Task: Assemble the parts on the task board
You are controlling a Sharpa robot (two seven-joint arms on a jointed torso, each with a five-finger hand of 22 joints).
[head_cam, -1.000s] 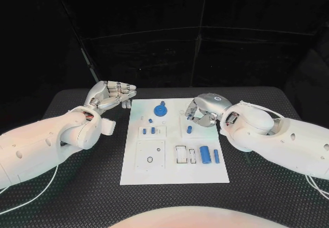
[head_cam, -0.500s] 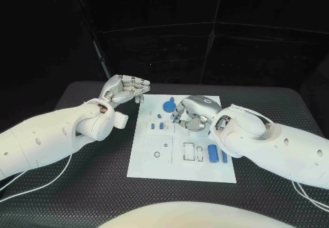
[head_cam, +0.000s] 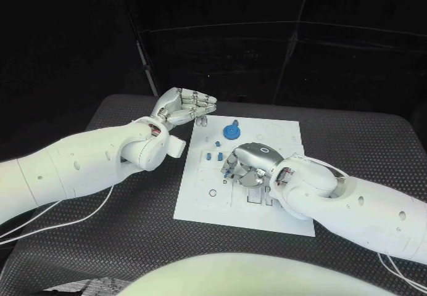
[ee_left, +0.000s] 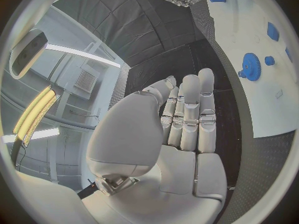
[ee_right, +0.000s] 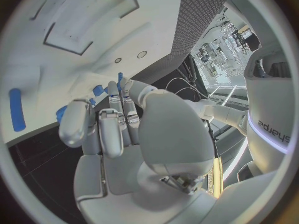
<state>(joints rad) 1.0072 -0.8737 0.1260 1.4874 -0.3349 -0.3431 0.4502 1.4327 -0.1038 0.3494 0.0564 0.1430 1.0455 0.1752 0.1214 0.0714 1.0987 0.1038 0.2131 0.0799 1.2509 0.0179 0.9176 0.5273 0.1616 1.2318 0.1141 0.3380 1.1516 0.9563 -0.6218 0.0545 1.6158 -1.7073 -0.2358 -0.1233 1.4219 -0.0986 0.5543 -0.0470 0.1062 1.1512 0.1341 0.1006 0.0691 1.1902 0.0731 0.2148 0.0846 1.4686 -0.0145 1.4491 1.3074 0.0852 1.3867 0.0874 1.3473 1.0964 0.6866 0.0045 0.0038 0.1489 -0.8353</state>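
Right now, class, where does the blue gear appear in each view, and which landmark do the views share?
Head view: blue gear on the task board's far end.
Left wrist view: on the task board, past the left hand.
Right wrist view: I cannot pick it out.
Shared landmark: the white task board.

Black table (head_cam: 107,246) with white task board (head_cam: 205,197) on it

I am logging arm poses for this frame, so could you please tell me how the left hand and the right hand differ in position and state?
The left hand is raised beside the task board's far left corner, off the plate; the right hand hangs over the board's middle. The left hand's palm faces the head camera with fingers curled in; the right hand shows its back, fingers pointing down toward the small blue parts. Both are silver, and only the right hand visibly holds a part.
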